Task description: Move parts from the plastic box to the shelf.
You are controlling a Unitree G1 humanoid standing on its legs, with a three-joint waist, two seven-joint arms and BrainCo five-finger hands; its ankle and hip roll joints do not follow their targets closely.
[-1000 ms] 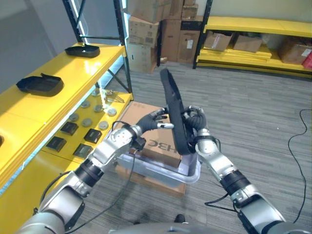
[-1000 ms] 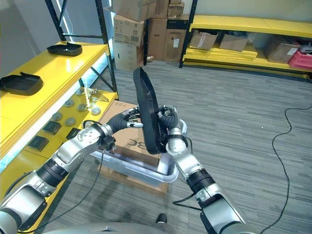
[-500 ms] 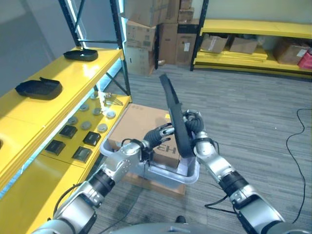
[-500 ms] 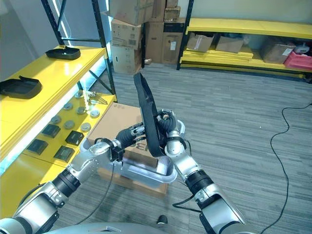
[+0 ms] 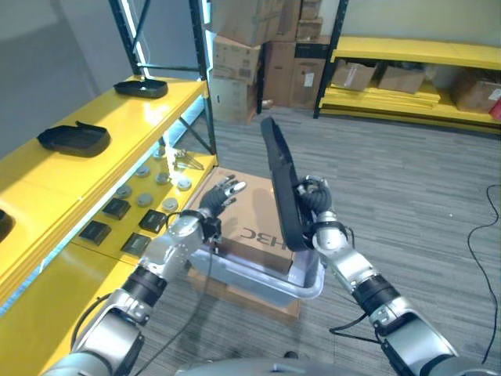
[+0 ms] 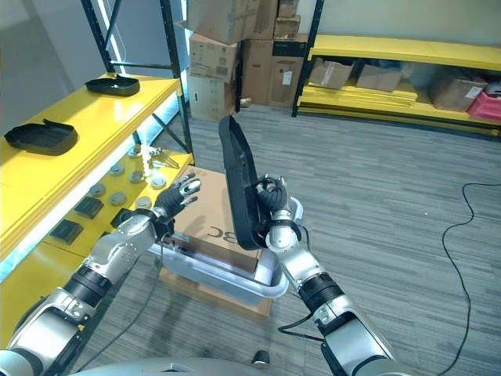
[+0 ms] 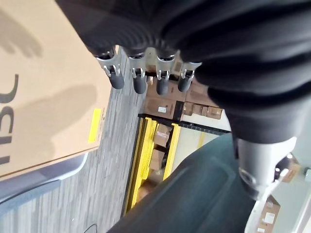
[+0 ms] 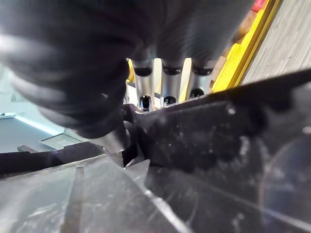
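Observation:
My right hand (image 5: 315, 205) is shut on a long, curved black plastic part (image 5: 279, 178) and holds it upright over the grey plastic box (image 5: 262, 276). In the right wrist view its fingers (image 8: 165, 82) wrap over the part's edge (image 8: 218, 131). Left of the part, my left hand (image 5: 222, 193) hovers open over a cardboard box (image 5: 249, 205) that sits in the plastic box, touching nothing. Its straight fingers (image 7: 140, 80) show in the left wrist view above the cardboard (image 7: 39, 97). The yellow shelf (image 5: 94, 168) runs along my left.
Three black tray-like parts (image 5: 74, 137) (image 5: 141, 85) lie on the shelf's top level. Small dark blocks (image 5: 117, 208) and round discs (image 5: 160, 205) sit on the lower level. Stacked cardboard boxes (image 5: 250, 47) and another yellow rack (image 5: 415, 74) stand at the back.
My left hand has come off the black part and moved left, its fingers now spread over the cardboard. The right hand still holds the part upright. The camera has shifted a little.

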